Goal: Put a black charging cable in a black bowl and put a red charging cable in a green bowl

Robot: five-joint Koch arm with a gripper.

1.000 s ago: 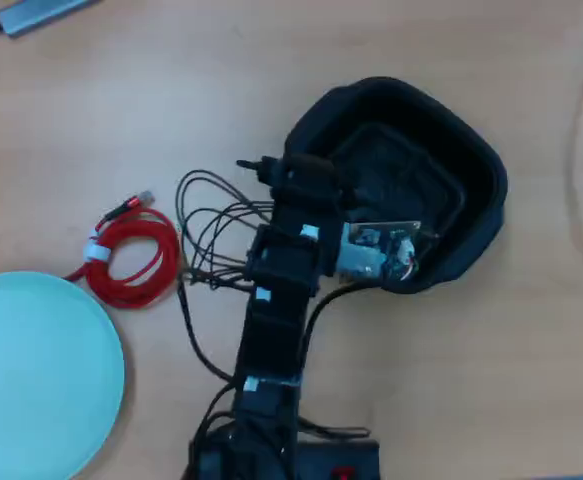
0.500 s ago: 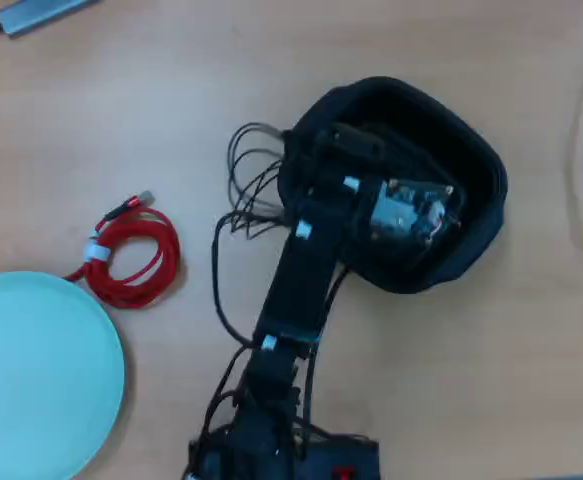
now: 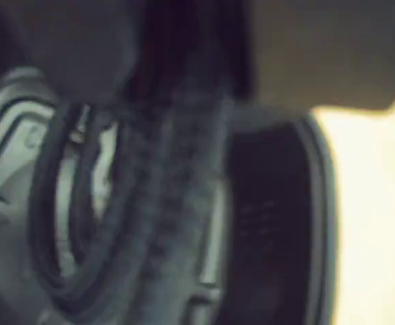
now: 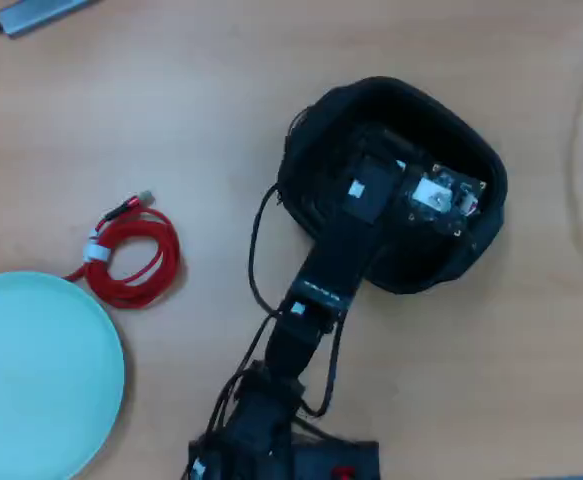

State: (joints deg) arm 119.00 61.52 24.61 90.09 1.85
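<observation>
A: Reaching from the near edge of the worktop point(image 4: 171, 90), the arm point(image 4: 336, 270) stretches up and right in the overhead view, with its wrist end inside the black bowl point(image 4: 471, 240).

B: Gripper state?

A: Cannot tell. From overhead the gripper point(image 4: 371, 160) is buried in the dark bowl interior, black on black, and the jaws are not separable. The wrist view is heavily blurred, so the gap is not readable there either.

B: Black charging cable?

A: The wrist view shows dark cable loops point(image 3: 68, 223) hanging at left against a pale stepped surface, very blurred. They look like the black charging cable, but contact with the gripper cannot be confirmed. In the overhead view it is not distinguishable inside the bowl.

B: Where does the bowl sit?

A: Right of centre, toward the far edge of the worktop. A small circuit board point(image 4: 441, 197) on the wrist sits over its right inner part.

B: Red charging cable?

A: The red charging cable point(image 4: 131, 258) lies coiled on the worktop toward the left edge, white tie on its left side, plug end pointing up and right. It is well apart from the arm.

B: Green bowl?

A: The green bowl point(image 4: 31, 380) is at the near left corner, partly cut by the frame edge, just beside the red coil; whether they touch, can't tell.

B: Anything else?

A: A grey adapter point(image 4: 46, 12) at the far left corner. Thin black wires point(image 4: 254, 262) loop off the arm's left side.
</observation>
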